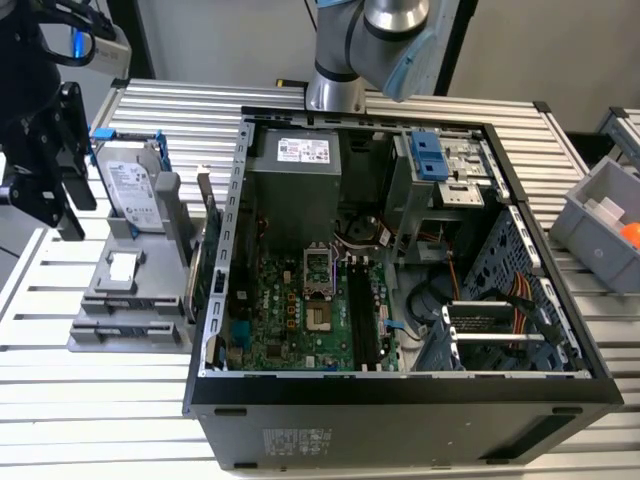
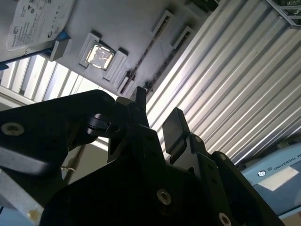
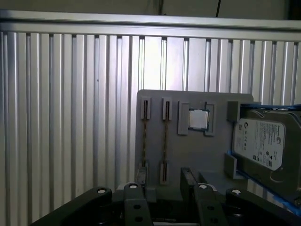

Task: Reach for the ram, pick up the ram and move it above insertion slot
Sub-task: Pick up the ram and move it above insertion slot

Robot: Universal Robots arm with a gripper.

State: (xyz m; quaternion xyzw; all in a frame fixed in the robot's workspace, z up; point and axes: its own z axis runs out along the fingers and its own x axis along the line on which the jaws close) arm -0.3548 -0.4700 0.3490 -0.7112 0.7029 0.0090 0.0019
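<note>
1. Gripper [image 3: 162,190]: in both wrist views its fingers [image 3: 134,202] stand spread apart with nothing between them; it grips nothing
2. RAM sticks [image 3: 165,141]: two, standing on edge side by side in the grooves of a grey fixture [image 3: 214,157], untouched and clear of the gripper
3. The fixture also carries a CPU [image 3: 198,119] just beside the sticks and a hard drive [image 3: 258,143] beyond it
4. In the exterior view the fixture rests on the ribbed aluminium table [image 1: 130,400], just beside the open computer case [image 1: 400,420], on the exterior view's left
5. Memory slots [image 1: 362,315] lie on the motherboard [image 1: 290,310] inside the case, well apart from the gripper
</note>
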